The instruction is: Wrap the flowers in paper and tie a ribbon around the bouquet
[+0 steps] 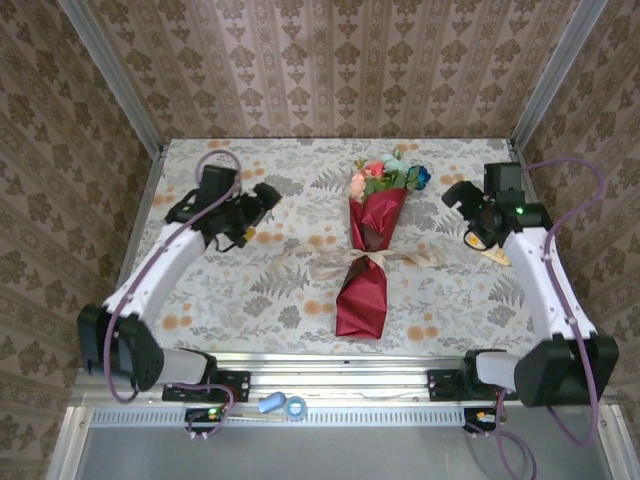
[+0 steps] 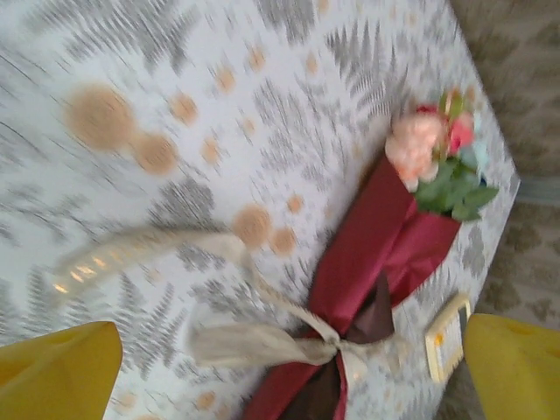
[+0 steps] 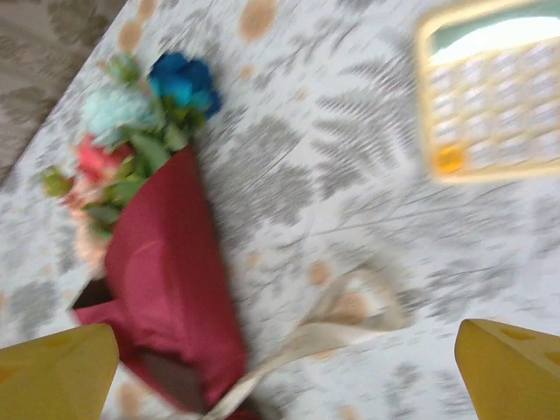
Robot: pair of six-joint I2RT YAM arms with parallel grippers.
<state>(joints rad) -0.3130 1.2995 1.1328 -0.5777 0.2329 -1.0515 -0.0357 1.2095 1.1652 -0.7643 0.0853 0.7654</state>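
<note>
While my left gripper (image 1: 268, 194) and right gripper (image 1: 456, 194) gape wide, the bouquet (image 1: 364, 298) lies between.
Ribbon (image 1: 366, 262) tied round it.

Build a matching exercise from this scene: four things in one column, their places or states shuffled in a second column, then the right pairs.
Things
1. slim crimson paper bouquet with pink, coral and blue blooms
2. soft cream-beige ribbon
3. small yellow-framed calculator
4. left gripper

Places or states
A. open, gripping nothing
B. lying flat, right of the bouquet
C. knotted around the bouquet's middle
D. lying midway across the floral tablecloth, blooms toward the far edge

Pairs: 1-D, 2-C, 3-B, 4-A
</note>
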